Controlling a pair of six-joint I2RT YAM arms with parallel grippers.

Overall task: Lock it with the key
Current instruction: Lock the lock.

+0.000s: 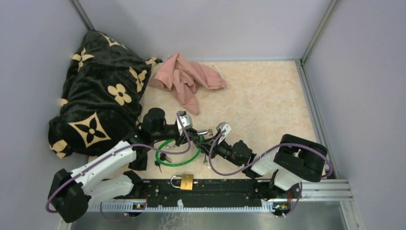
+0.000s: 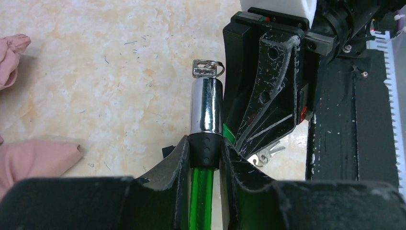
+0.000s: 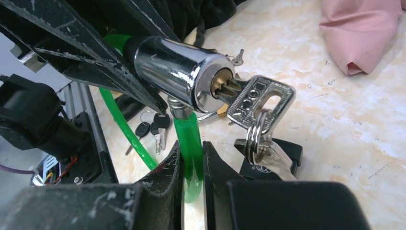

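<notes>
Key (image 3: 261, 98) in cylinder (image 3: 182, 72); seating step.
Left gripper (image 2: 205, 151) clamps collar (image 2: 206, 143), right gripper (image 3: 192, 155) pinches green cable (image 3: 186, 132); I'd push straight.

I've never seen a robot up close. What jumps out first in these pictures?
At mid-table the left gripper clamps a green cable lock just behind its chrome cylinder, the right gripper pinches the cable, and a key sits in the cylinder's end. A black blanket with gold flowers fills the far left corner, a pink cloth beside it.
</notes>
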